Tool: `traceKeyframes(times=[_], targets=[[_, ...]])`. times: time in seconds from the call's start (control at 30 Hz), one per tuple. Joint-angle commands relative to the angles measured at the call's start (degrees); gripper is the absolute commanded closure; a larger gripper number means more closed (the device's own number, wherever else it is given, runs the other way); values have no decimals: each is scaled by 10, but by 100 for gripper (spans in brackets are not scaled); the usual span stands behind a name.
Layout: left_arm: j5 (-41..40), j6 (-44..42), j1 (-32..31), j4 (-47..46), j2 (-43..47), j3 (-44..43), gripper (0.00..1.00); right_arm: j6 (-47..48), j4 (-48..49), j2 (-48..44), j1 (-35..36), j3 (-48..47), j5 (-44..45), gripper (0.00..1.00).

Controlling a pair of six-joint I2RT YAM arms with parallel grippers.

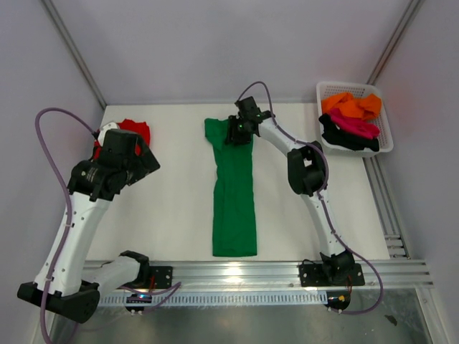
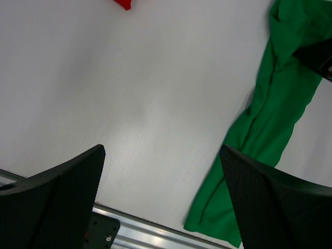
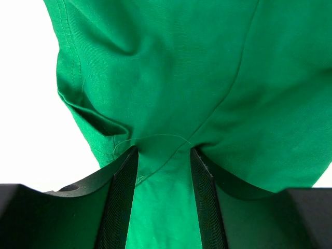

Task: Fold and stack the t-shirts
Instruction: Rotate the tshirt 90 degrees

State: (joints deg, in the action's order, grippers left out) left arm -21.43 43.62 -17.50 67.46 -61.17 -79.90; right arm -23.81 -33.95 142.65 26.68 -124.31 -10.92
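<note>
Right gripper (image 3: 163,155): jaws part open on the green t-shirt (image 3: 171,72) at its far end. The shirt lies as a long narrow strip down the middle of the table (image 1: 165,215), already folded lengthwise. Left gripper (image 2: 161,197): jaws wide apart, holding nothing, hovering off to the left near the red t-shirt (image 1: 135,130). The other shirts sit in the basket (image 1: 387,122). Recommendation: pinch the far end and carry it low and straight toward the near hem, keeping the edges aligned. If the grip is shallow, the cloth may slip.
</note>
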Motion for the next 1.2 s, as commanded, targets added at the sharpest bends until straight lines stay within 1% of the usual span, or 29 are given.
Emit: traceKeyframes(times=[0.0, 0.2, 0.33, 0.53, 0.57, 0.67, 0.7, 0.8, 0.83, 0.9, 0.97, 1.0, 1.03, 1.17], targets=[[-4, 11, 1, 16, 15, 4, 5, -4, 24, 25, -12, -40, -17, 51], [3, 9, 1, 10, 30, 30, 5, 2, 51, 28, -19, -38, -26, 50], [21, 16, 1, -9, 44, 60, 5, 8, 105, 6, -20, -8, -16, 50], [34, 21, 1, -19, 47, 88, 6, 5, 105, 0, -22, -41, 12, 50], [34, 21, 1, -22, 47, 91, 6, 3, 105, -13, -22, -39, 14, 50], [39, 21, 1, -30, 50, 95, 6, 3, 135, -59, -23, 21, 17, 50], [40, 22, 1, -33, 50, 96, 6, 3, 147, -107, -22, 69, 19, 50], [47, 22, 1, -44, 49, 105, 5, 10, 190, -188, -22, 163, 33, 50], [52, 22, 1, -47, 47, 108, 6, 10, 192, -236, -22, 179, 39, 50], [55, 22, 1, -60, 45, 119, 6, 11, 185, -279, -21, 216, 36, 50], [66, 23, 0, -73, 40, 128, 6, 15, 138, -339, -13, 242, 44, 50], [69, 23, 0, -78, 38, 131, 6, 17, 124, -339, -9, 251, 55, 50], [73, 23, 1, -82, 35, 132, 6, 16, 117, -362, -7, 264, 61, 50], [91, 24, 0, -98, 18, 133, 6, -4, 103, -392, 0, 339, 53, 50]])
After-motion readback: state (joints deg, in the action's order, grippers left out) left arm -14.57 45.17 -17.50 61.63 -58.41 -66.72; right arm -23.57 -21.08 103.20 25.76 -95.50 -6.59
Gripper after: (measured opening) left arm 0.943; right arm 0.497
